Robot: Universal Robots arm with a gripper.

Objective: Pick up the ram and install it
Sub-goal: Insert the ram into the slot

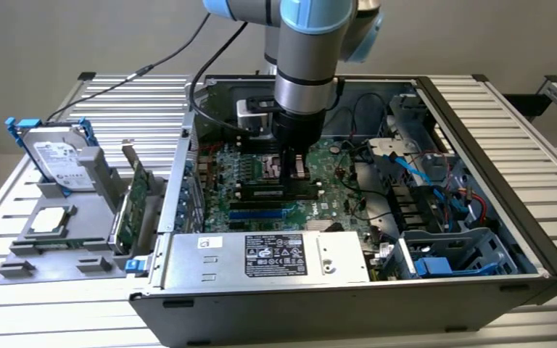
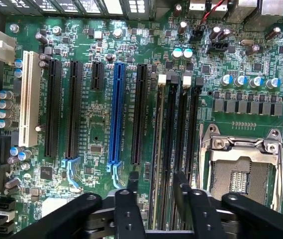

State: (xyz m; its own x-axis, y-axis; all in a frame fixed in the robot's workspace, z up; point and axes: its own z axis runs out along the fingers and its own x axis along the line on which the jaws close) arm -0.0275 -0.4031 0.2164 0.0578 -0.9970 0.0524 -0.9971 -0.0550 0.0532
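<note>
**Tool:** the black two-fingered gripper [image 2: 156,181] hangs low inside the open dark metal computer case [image 1: 336,312], over the green motherboard [image 2: 94,129]. Its fingers [image 2: 133,181] stand well apart and have hold of nothing.

**Task item:** the long, narrow green ram stick [image 2: 156,149] appears edge-on. It stands in the memory slot just beside the long black expansion slot [image 2: 140,114], directly between the parted fingers and clear of both (whether its end latches are fully home cannot be told).

**Handling, as judged:** a light, stiff, thin board, fragile at the chips and along the contact edge. It is best taken across its flat faces near the upper edge at mid-length and kept square to the slot, with pressure even along its length. Twisting risks cracking it.
</note>
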